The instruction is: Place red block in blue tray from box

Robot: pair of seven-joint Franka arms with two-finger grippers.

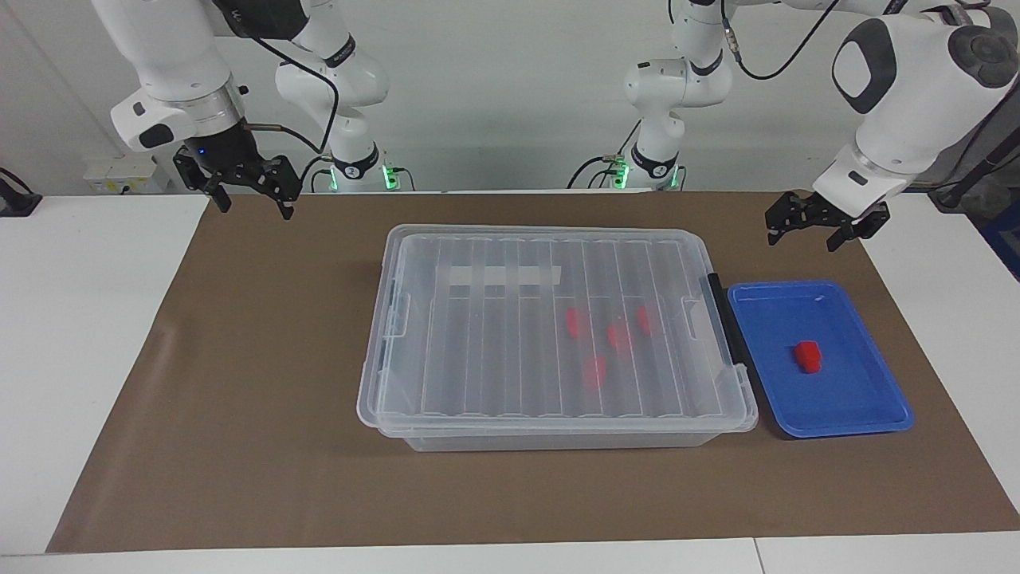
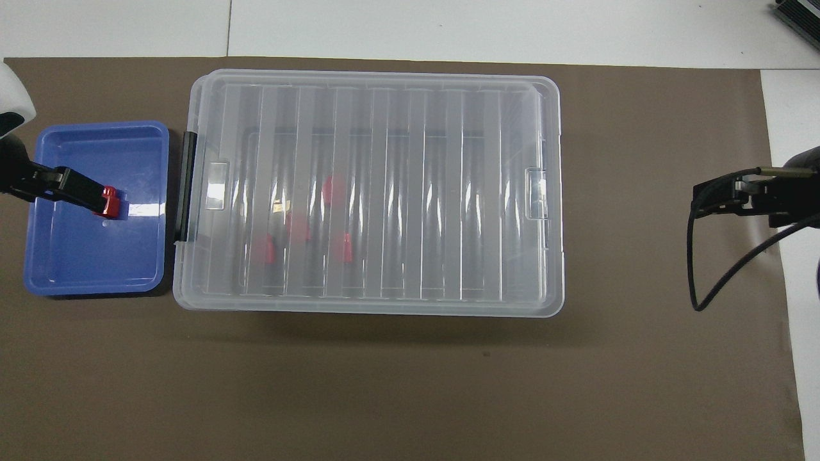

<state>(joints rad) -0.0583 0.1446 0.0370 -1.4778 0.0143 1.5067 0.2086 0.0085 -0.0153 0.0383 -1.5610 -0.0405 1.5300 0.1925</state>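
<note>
Red block [image 1: 808,356] is lying loose in the blue tray [image 1: 868,418] at the left arm's end of the table, beside the lidded box [image 1: 550,239] holding four more; the left gripper [image 1: 822,225], empty and spread open, is hanging nearest, while the right gripper [image 1: 249,190], also open and empty, is waiting near the opposite corner.

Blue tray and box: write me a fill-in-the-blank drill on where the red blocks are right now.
1. One red block lies in the ____.
2. The box has its lid ____.
3. Through the lid, ____ red blocks show inside the box.
4. The blue tray sits beside the box toward the ____ arm's end of the table.

Missing words: blue tray; on; four; left
</note>
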